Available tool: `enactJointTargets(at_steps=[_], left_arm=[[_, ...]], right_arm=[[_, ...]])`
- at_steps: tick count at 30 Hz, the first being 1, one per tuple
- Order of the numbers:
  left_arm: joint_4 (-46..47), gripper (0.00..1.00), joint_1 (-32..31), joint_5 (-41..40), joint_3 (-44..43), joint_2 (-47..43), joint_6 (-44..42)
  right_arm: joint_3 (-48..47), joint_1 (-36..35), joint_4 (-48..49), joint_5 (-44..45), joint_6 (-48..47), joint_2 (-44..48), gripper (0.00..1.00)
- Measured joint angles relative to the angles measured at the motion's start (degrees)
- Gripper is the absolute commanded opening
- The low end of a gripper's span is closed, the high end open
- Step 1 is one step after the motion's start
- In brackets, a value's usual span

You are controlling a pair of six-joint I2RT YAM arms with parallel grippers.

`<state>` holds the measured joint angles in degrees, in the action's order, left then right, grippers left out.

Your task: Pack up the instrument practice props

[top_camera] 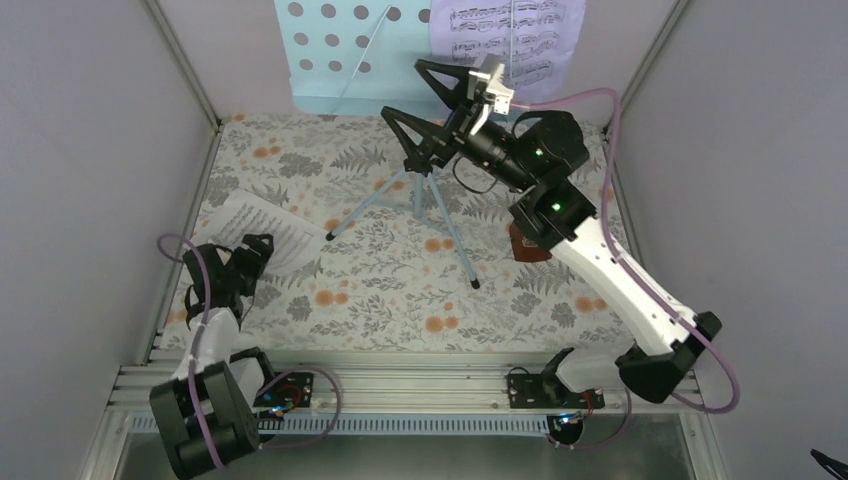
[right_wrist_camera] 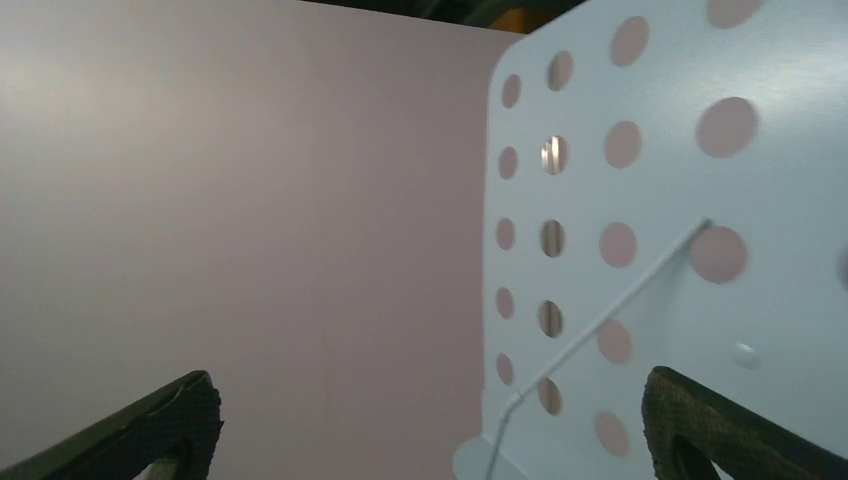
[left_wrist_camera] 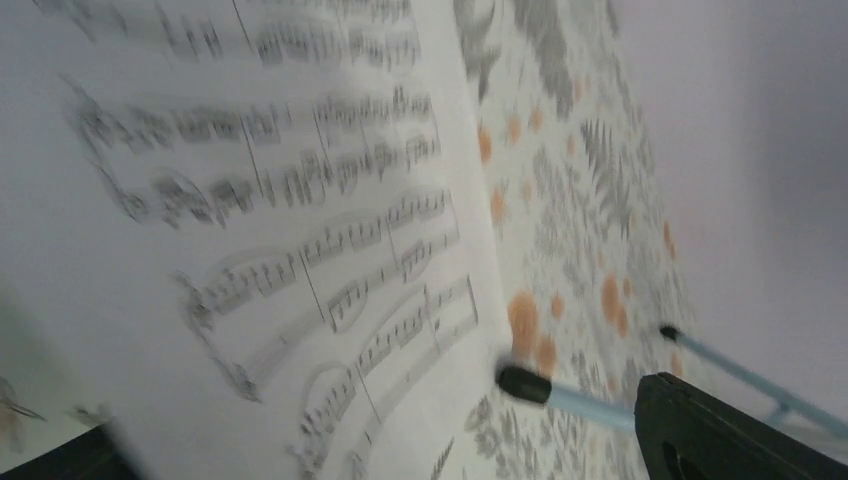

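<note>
Right gripper [top_camera: 424, 100] wide at stand [top_camera: 340, 55], 12 o'clock.
I see 1 page [top_camera: 268, 232] at 9 o'clock by left gripper [top_camera: 252, 256], its gap wide; metronome [top_camera: 527, 246] at 3 o'clock.

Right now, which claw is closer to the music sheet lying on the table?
The left. The left gripper sits at the near edge of that sheet, while the right gripper is raised by the blue music stand's plate, well away from it.
</note>
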<state>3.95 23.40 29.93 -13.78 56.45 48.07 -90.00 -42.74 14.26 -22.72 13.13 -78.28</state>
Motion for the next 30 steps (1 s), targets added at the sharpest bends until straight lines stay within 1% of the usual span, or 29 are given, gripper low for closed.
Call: enactJointTargets(at_steps=[2, 5, 10, 14, 17, 20, 21, 24, 26, 27, 28, 29, 30], left_arm=[[-4.0, 1.0, 0.0, -4.5, -2.2, -4.2, -0.3], [-8.8, 1.0, 0.0, -11.0, -4.5, -10.5, -0.5], [-18.0, 1.0, 0.0, -22.8, -7.7, -19.1, -1.0], [-24.2, 1.0, 0.0, -30.6, -13.0, -21.7, -4.0], [-26.0, 1.0, 0.0, -32.4, -17.5, -22.0, -7.6], [-26.7, 0.99, 0.0, -28.2, -24.1, -21.2, -11.6], [-26.8, 0.95, 0.0, -25.9, -26.8, -20.5, -12.2], [-25.4, 0.91, -0.4, -15.6, -37.2, -16.8, -13.9], [-24.9, 0.88, -1.3, -8.8, -44.9, -13.4, -15.3], [-25.3, 0.87, -2.5, -5.4, -49.9, -11.1, -16.2], [-25.5, 0.86, -3.9, -1.0, -57.4, -9.1, -18.1], [-25.3, 0.85, -5.3, -0.6, -58.1, -7.4, -18.3], [-26.7, 0.83, -8.2, 1.5, -62.8, -5.2, -19.7]], right_arm=[[1.2, 0.0, -3.2, 4.0, -1.9, 2.4, 1.0], [3.2, 0.0, -7.9, 13.2, -4.9, 6.4, 1.0], [5.2, 0.1, -12.5, 27.1, -9.1, 10.8, 1.0], [5.1, 0.3, -15.5, 34.7, -11.3, 12.0, 1.0], [4.1, 2.0, -18.9, 38.4, -11.8, 11.9, 1.0], [1.4, 5.1, -23.0, 39.6, -11.7, 11.0, 1.0], [-0.6, 6.6, -24.9, 39.7, -11.5, 10.2, 1.0], [-4.9, 9.9, -27.9, 38.1, -10.9, 8.5, 0.98], [-6.3, 11.9, -29.7, 35.4, -10.1, 8.3, 0.96], [-6.7, 12.6, -30.4, 34.0, -9.7, 8.2, 0.95], [-7.3, 13.4, -31.1, 32.2, -9.3, 8.1, 0.93], [-7.8, 13.9, -31.5, 30.7, -8.9, 7.9, 0.92], [-8.2, 14.5, -32.0, 28.9, -8.5, 7.7, 0.92]])
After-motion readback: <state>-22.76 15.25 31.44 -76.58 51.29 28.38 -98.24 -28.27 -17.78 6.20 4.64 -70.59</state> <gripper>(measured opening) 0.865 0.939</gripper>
